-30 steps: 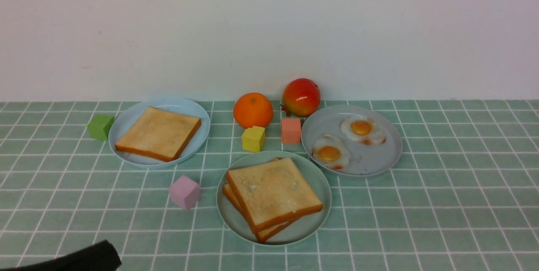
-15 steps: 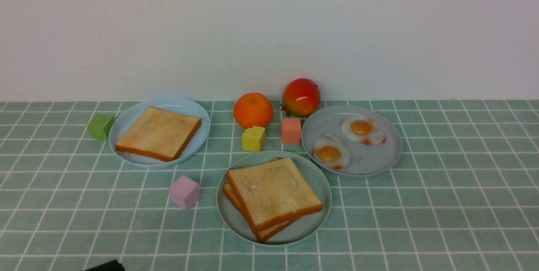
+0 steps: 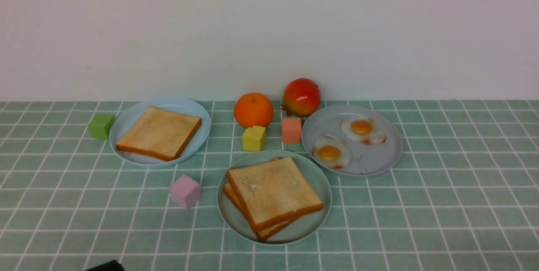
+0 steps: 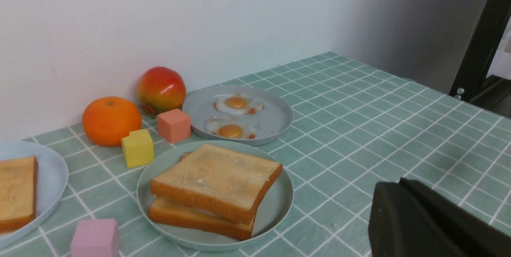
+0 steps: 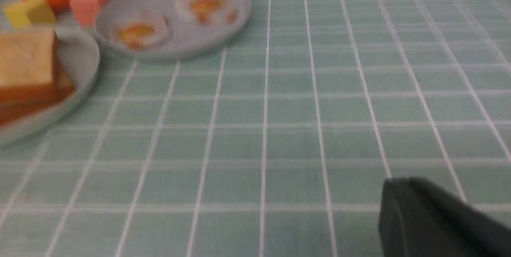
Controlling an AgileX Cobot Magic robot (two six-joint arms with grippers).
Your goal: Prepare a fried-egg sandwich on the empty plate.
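At the lower left edge of the front frame a sliver of the left gripper [image 3: 105, 266] shows; how its fingers stand cannot be told. Left of centre, toast on a pale-blue plate [image 3: 126, 121]. Centre-bottom, the sea-green plate [image 3: 313, 178] carries two stacked toast slices [image 3: 271, 193]. Right of centre, two fried eggs [image 3: 330, 153] on a grey plate [image 3: 379, 157]. The right gripper [image 5: 435, 225] shows one dark finger, state unclear

You are looking at a staged test bench, not a kitchen: a green checked tablecloth [image 3: 442, 187] against a bare white wall [image 3: 269, 31], glossy toy fruit [image 3: 300, 96], coloured foam cubes [image 3: 184, 191], and a black frame post [image 4: 481, 37] beside it.
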